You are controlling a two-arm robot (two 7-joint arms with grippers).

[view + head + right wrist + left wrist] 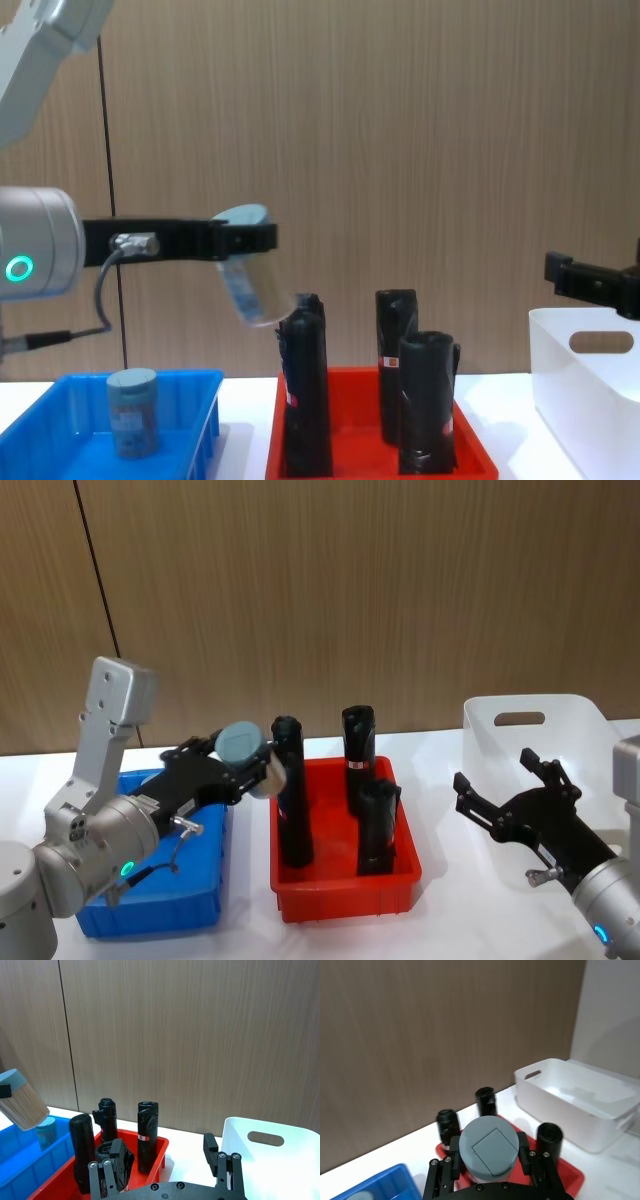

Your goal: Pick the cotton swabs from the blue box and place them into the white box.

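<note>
"Looking for the swab tub (248,275)? Where is it?"

"Up in the air, tipped over a bit. The left gripper (245,765) is clamped tight on it. It hangs by the edge of the blue box (150,910), just beside the top of a black roll (290,800) in the red tray (345,890)."

"Is it in the white box (575,715) yet?"

"No. The white box is well apart, on the far side of the red tray. I can't see any tub in it."

"Any more to move?"

"Yes, a second tub (132,410) stands in the blue box."

"What about the other arm?"

"The right gripper (495,770) hovers at the near side of the white box. Its fingers are spread wide and hold nothing."

"So how far along is the job?"

"I think it has only just begun. One tub is lifted out, none is dropped in, and at least one more waits."
</note>
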